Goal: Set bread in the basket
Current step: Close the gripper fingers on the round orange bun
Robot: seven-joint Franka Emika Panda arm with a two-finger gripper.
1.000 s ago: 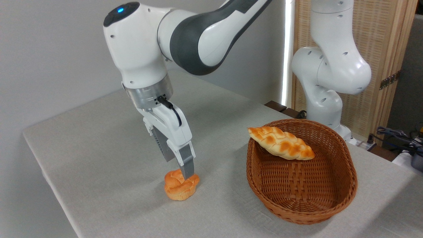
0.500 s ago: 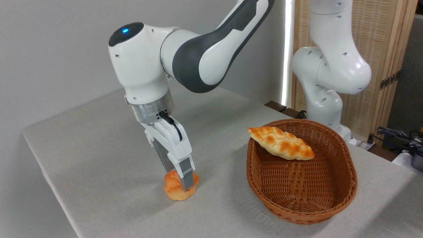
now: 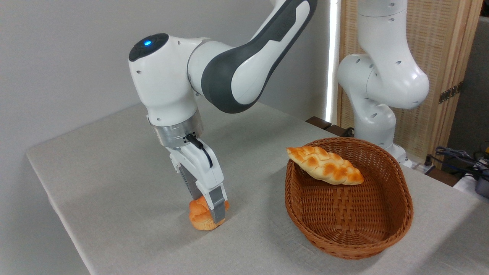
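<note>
Lower centre of frame: hand (image 3: 212, 214) lowered over the bread (image 3: 200, 217) on the tabletop (image 3: 114, 172), fingers straddling it; whether they grip it cannot be told.

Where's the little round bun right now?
The bun sits on the table, left of the basket, with the gripper straddling it.

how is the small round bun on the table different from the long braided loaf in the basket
The small round orange knotted bun is compact and sits on the grey table; the long golden braided loaf is bigger, paler, and leans on the brown wicker basket rim. Both look glossy and twisted.
</note>
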